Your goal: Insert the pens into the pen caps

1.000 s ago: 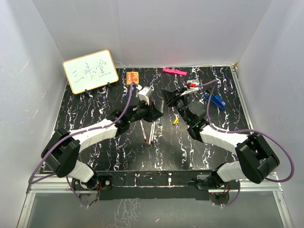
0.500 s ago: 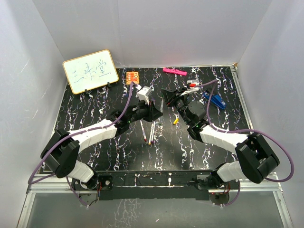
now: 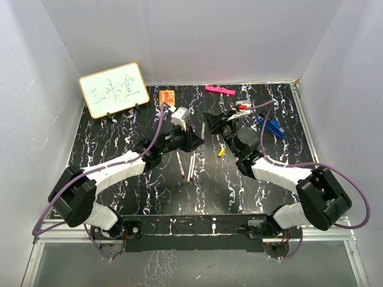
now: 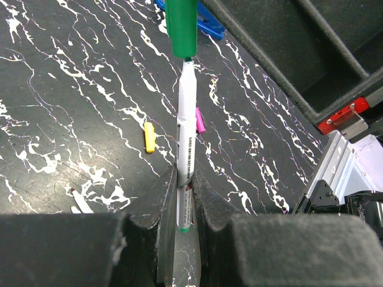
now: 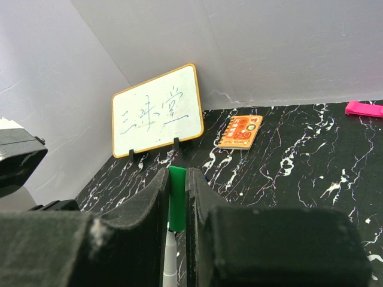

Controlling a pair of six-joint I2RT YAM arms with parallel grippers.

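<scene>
My left gripper (image 4: 184,170) is shut on a white-barrelled pen (image 4: 186,113) with a green end, which points away from the wrist. My right gripper (image 5: 176,173) is shut on a green pen cap (image 5: 176,200). The pen's tip sits at the mouth of that green cap (image 4: 181,27), with pen and cap in line. Both grippers meet above the middle of the table, left (image 3: 194,140) and right (image 3: 209,122). Three more pens (image 3: 181,165) (image 3: 191,167) lie on the table below them. A yellow cap (image 4: 149,137) and a pink cap (image 4: 200,119) lie loose nearby.
A whiteboard (image 3: 114,89) stands at the back left with an orange notebook (image 3: 167,95) beside it. A flat pink bar (image 3: 219,89) lies at the back edge. A blue clip (image 3: 272,125) lies to the right of the right arm. White walls enclose the black marbled table (image 3: 108,143).
The left arm has shifted slightly, its wrist a little farther back and its elbow lower. The right arm has not moved. Both grips are unchanged.
</scene>
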